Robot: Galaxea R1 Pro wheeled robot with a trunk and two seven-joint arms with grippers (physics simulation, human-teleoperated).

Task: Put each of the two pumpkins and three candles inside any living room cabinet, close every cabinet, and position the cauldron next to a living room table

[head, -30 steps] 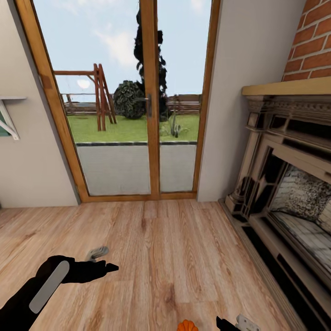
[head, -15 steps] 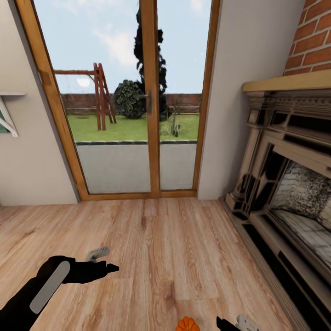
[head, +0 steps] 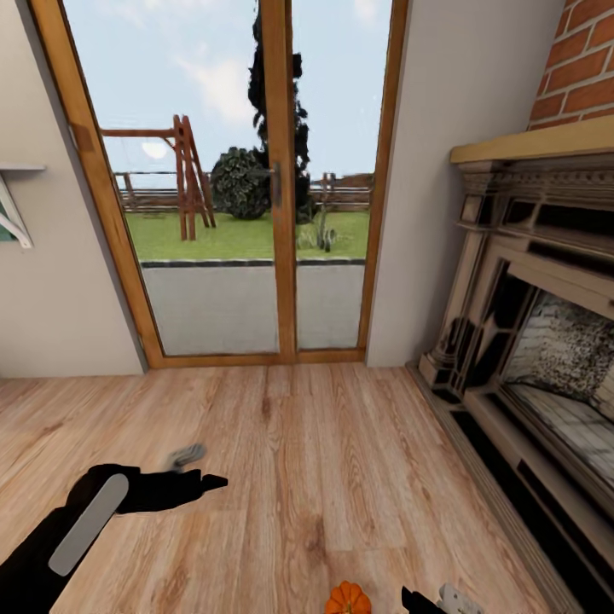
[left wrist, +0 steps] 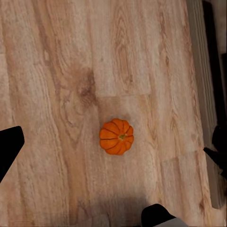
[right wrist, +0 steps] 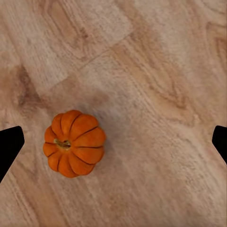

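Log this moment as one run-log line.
pumpkin: upright on wood floor, untouched | right gripper: open above it, fingers apart | left gripper: open, holding nothing | fireplace: robot's right

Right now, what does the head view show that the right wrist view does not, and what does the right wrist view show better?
The head view alone shows the glass door, the fireplace and the left hand over the floor. The right wrist view alone shows the whole pumpkin from above, with its stem, lying between the two finger tips of the open right hand and touching neither. Both show the pumpkin, cut at the head view's lower edge, and the wood floor.
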